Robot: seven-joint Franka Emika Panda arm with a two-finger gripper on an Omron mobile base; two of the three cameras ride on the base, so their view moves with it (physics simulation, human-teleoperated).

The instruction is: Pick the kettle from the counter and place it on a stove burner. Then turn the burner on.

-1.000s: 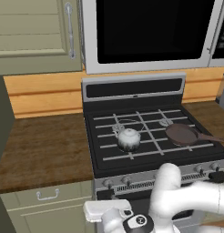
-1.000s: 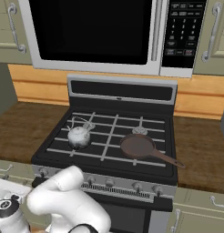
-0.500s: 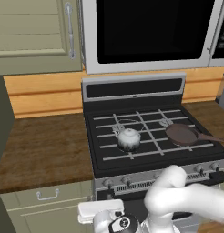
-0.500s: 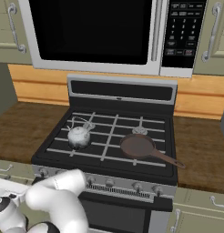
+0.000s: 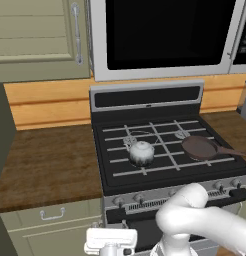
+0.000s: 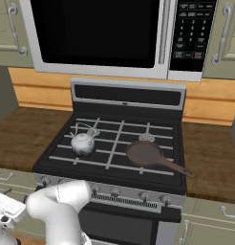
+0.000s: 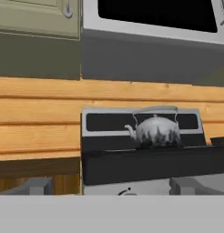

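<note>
- Kettle (image 5: 142,152) sits upright on the front-left stove burner (image 6: 93,132) side of the black cooktop, resting on the light-grey grate bars, its thin wire handle arched over the lid
- From the hand view the kettle (image 7: 155,130) appears side-on at stove height, spout pointing left, against the stove's back panel
- Gripper (image 7: 111,186) is released, its 2 grey finger tips spread wide apart at the bottom of the hand view, nothing between them; it is low in front of the stove's front edge, well apart from the kettle
- Frying pan (image 6: 146,154), dark brown, lies on the front-right part of the cooktop with its long handle pointing out to the right
- Counter (image 5: 50,165), dark wood-grain, runs along both sides of the stove; the stretch to the left of the stove lies beside the kettle's burner
- Row of knobs (image 6: 144,195) lines the stove's front panel below the cooktop edge
- Microwave (image 6: 105,33) with a dark door hangs above the stove, its keypad on the right
- White arm bends low in front of the stove, its elbow near the knob panel in both base views
</note>
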